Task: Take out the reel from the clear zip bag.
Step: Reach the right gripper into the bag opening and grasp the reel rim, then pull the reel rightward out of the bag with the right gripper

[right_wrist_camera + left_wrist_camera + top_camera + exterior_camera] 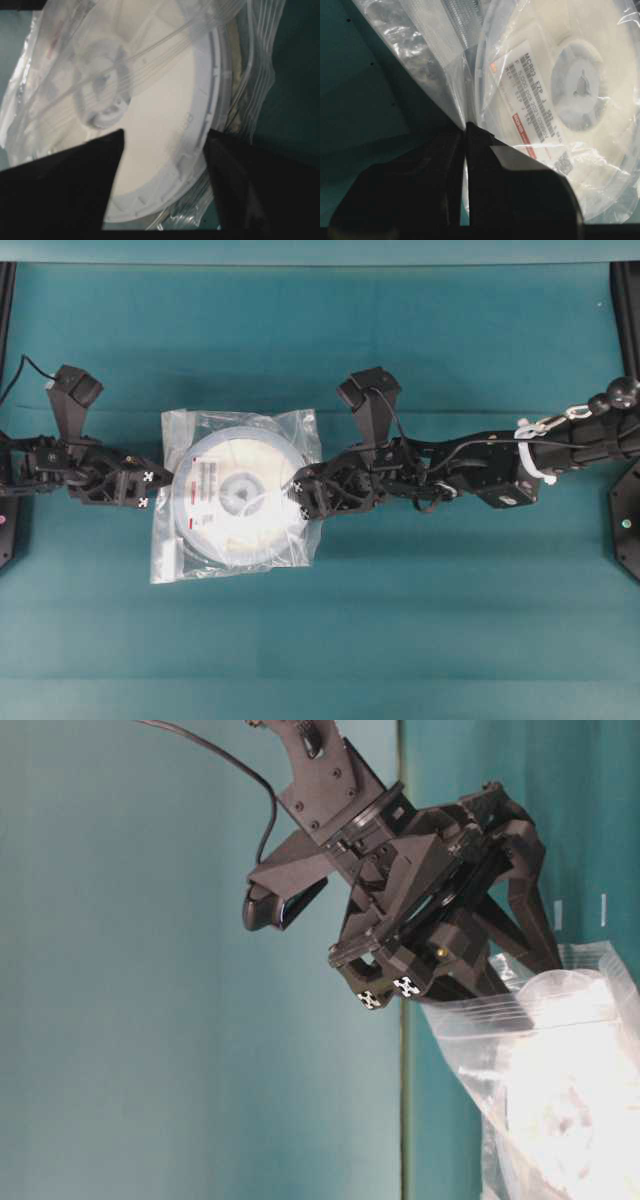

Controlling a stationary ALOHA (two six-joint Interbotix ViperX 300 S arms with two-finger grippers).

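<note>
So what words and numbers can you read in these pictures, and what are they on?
"MCR03 EZP J": top line of the white label on the reel, inside the clear zip bag.
"ROHM": probably, on the label's red mark; blurry.
The label's other lines and square code: too small to read.
Other views: nothing readable.

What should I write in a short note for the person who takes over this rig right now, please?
Left gripper: shut on the clear zip bag, pinching the film at its left edge.
Right gripper: open, fingers straddling the rim of the reel at the bag's right edge; whether they touch it is not clear.
The reel lies almost wholly inside the bag on the table.
Done: bag held and right gripper placed.
Left: close the right gripper on the reel and pull it out while the left one holds the bag.
</note>
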